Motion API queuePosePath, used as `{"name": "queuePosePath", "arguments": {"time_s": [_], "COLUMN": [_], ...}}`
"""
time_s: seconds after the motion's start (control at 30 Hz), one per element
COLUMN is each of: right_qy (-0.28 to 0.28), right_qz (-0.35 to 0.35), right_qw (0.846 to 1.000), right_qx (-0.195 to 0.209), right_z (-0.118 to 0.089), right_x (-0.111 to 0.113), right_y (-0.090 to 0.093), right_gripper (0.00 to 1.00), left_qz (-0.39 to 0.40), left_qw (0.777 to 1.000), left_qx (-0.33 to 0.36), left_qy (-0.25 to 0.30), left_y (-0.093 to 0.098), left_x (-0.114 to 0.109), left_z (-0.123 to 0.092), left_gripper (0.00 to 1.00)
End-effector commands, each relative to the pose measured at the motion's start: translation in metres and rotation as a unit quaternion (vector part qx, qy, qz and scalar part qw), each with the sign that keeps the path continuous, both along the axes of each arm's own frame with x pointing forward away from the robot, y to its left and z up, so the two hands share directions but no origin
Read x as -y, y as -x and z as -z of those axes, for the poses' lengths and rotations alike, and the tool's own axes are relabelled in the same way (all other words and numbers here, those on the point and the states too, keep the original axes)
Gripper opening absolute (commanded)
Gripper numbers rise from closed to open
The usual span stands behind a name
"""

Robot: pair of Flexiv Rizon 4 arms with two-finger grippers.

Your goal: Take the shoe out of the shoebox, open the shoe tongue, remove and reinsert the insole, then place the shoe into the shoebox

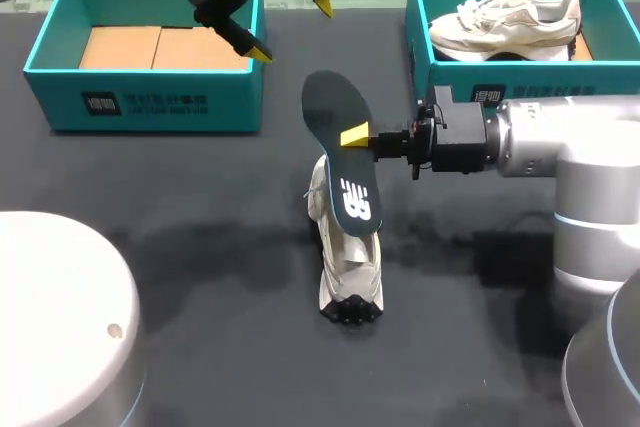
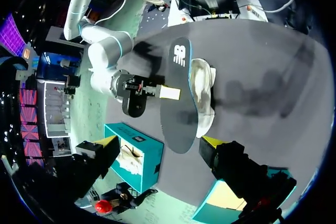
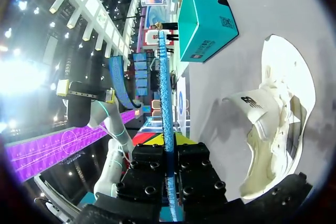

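Observation:
A white shoe (image 1: 347, 265) lies on the dark table with its toe toward the front edge; its tongue is pulled up (image 3: 278, 124). Above it my right gripper (image 1: 356, 134) is shut on a dark insole (image 1: 338, 142), held roughly flat over the shoe's heel end. In the right wrist view the insole (image 3: 165, 93) shows edge-on between the gripper (image 3: 169, 141) tips. My left gripper (image 1: 290, 27) hangs open above the table's back, empty, near the left shoebox (image 1: 150, 107). In the left wrist view the insole (image 2: 178, 93) and shoe (image 2: 203, 90) lie ahead of the open left gripper (image 2: 160, 141).
The left teal shoebox holds only a cardboard liner (image 1: 160, 47). A second teal shoebox (image 1: 425, 42) at the back right holds another white shoe (image 1: 505, 22). A white rounded robot base (image 1: 60, 317) fills the front left corner.

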State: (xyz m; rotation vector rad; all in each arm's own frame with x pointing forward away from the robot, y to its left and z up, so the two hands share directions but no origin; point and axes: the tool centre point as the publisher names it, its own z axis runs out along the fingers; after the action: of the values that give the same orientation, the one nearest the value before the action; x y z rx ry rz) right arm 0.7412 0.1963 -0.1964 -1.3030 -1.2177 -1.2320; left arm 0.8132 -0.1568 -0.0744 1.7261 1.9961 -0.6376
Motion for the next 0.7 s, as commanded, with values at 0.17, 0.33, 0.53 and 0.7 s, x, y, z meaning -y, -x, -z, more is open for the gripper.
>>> {"name": "queuePosePath", "arguments": {"time_s": [0.17, 0.33, 0.53, 0.7], "right_qy": [0.002, 0.002, 0.002, 0.002], "right_qz": [0.000, 0.000, 0.000, 0.000], "right_qw": [1.000, 1.000, 1.000, 1.000], "right_qx": [-0.001, -0.001, -0.001, -0.001], "right_z": [0.000, 0.000, 0.000, 0.000], "right_x": [-0.001, -0.001, -0.001, -0.001], "right_y": [0.001, 0.001, 0.001, 0.001], "right_gripper": [0.00, 0.00, 0.00, 0.00], "left_qz": [0.049, 0.062, 0.065, 0.067], "left_qw": [0.950, 0.931, 0.917, 0.911], "left_qx": [-0.014, -0.013, -0.029, -0.035], "left_qy": [-0.307, -0.359, -0.393, -0.406], "left_y": [-0.008, -0.007, -0.009, -0.008], "left_x": [0.022, 0.029, 0.037, 0.042], "left_z": [-0.013, -0.007, -0.002, 0.001], "left_gripper": [1.00, 1.00, 1.00, 1.00]}}
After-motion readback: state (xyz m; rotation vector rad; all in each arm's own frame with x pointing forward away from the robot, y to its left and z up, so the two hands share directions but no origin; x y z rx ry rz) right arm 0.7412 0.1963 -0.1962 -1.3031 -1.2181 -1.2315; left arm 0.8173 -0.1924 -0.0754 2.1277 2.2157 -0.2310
